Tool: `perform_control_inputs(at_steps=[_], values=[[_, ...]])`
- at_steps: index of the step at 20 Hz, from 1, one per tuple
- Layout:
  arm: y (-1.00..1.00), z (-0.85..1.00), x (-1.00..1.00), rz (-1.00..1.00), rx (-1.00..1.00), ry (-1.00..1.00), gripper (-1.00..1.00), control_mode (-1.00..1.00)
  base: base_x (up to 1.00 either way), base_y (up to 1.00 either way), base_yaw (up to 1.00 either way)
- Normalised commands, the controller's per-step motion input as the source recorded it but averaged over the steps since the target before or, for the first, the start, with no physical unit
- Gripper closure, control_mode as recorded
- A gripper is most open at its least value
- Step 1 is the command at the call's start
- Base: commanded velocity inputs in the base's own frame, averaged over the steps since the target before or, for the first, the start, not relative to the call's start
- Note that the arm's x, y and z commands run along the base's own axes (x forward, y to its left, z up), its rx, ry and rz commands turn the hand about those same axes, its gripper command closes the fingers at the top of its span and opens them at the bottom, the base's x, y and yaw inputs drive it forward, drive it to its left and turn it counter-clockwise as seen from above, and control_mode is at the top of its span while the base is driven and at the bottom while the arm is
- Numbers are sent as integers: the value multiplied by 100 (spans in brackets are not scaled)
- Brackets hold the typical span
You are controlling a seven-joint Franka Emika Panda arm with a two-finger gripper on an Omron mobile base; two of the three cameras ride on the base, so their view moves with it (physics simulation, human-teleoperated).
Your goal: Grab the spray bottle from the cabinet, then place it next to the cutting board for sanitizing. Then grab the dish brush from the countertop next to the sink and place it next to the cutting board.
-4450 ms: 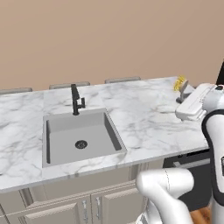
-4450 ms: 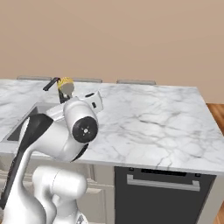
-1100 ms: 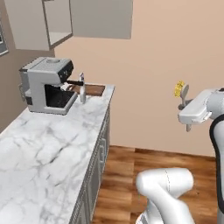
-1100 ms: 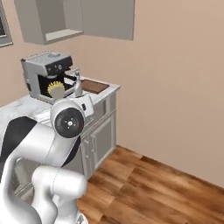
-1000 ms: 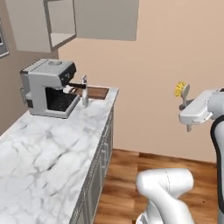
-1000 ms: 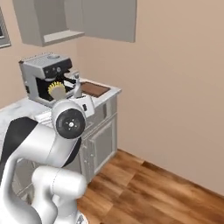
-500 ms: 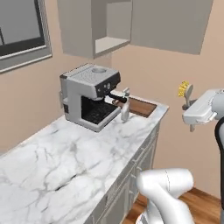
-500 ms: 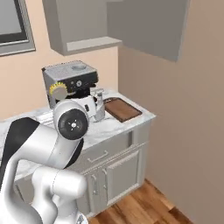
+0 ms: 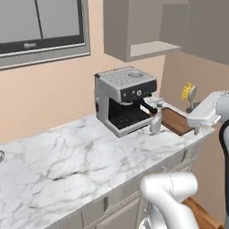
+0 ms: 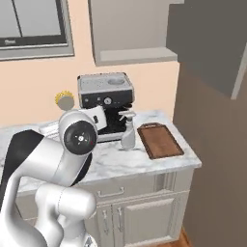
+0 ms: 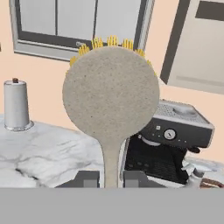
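My gripper (image 11: 110, 178) is shut on the thin handle of the dish brush (image 11: 111, 92), whose round head with yellow bristles stands up in front of the hand camera. From the left base the brush (image 9: 188, 91) and gripper (image 9: 194, 108) hang in the air in front of the counter's right end. The pale spray bottle (image 9: 155, 120) stands upright on the countertop (image 9: 67, 156) between the coffee machine (image 9: 125, 98) and the reddish-brown cutting board (image 9: 175, 120). The open cabinet (image 9: 147, 27) hangs above them. In the right base view, brush head (image 10: 64, 100), bottle (image 10: 128, 130) and board (image 10: 159, 140) also show. The sink is out of view.
A dark-framed window (image 9: 42, 27) is set in the wall left of the cabinet. A grey cylinder (image 11: 15, 105) stands on the marble at the left of the hand view. A tall brown wall panel (image 10: 212, 159) closes off the counter's right end.
Both base views have swung round: the coffee machine, bottle and board have come into view and shifted right. The brush stays in my shut gripper.
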Motion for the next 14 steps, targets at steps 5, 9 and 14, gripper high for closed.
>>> perform_control_inputs(at_steps=[5,9,14], values=[[0,0,0,0,0,0,100,100,9,-80,58],[0,0,0,0,0,0,100,100,-6,-100,25],[0,0,0,0,0,0,100,100,-23,-27,-21]])
